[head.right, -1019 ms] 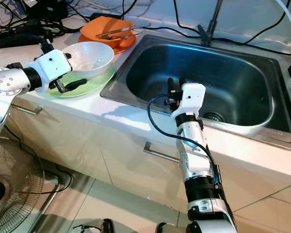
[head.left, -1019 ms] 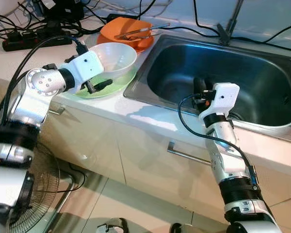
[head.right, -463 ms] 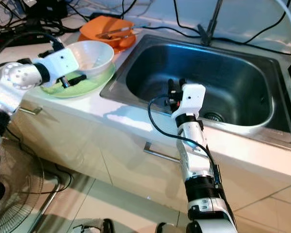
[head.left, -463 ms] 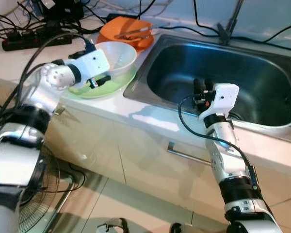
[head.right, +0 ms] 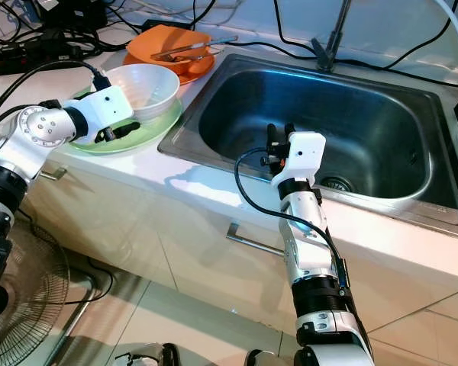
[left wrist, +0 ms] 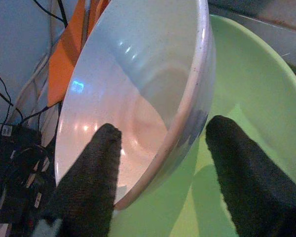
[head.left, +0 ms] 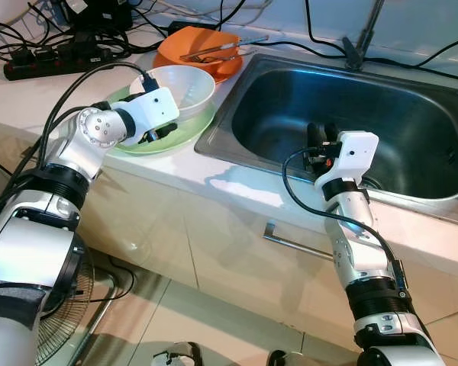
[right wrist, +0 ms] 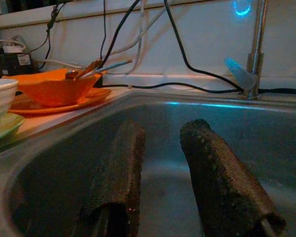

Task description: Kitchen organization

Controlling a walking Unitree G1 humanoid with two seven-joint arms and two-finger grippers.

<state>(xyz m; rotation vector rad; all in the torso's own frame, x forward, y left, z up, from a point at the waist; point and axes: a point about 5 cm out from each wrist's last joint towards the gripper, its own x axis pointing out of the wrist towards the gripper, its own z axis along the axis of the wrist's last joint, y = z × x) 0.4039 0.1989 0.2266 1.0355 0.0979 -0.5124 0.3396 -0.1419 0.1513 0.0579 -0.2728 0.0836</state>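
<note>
A white bowl (head.left: 185, 90) rests on a green plate (head.left: 189, 136) on the counter left of the sink (head.left: 412, 122). My left gripper (head.left: 162, 133) is at the bowl's near side. In the left wrist view its fingers are open and straddle the rim (left wrist: 187, 106), one finger (left wrist: 96, 163) inside the bowl and the other (left wrist: 237, 163) outside above the green plate (left wrist: 256, 84). My right gripper (head.left: 319, 136) hovers over the sink's front part, open, with nothing between its fingers (right wrist: 207, 163).
Behind the white bowl an orange bowl (head.left: 195, 44) holding utensils (head.left: 214, 52) sits on an orange plate (head.left: 223, 70). A power strip (head.left: 53, 65) and cables lie at the counter's back left. A tap (head.left: 362, 38) stands behind the sink. A floor fan (head.left: 61, 320) is at lower left.
My left gripper has moved forward and to the right along the green plate, up to the white bowl's rim. The right arm has barely moved.
</note>
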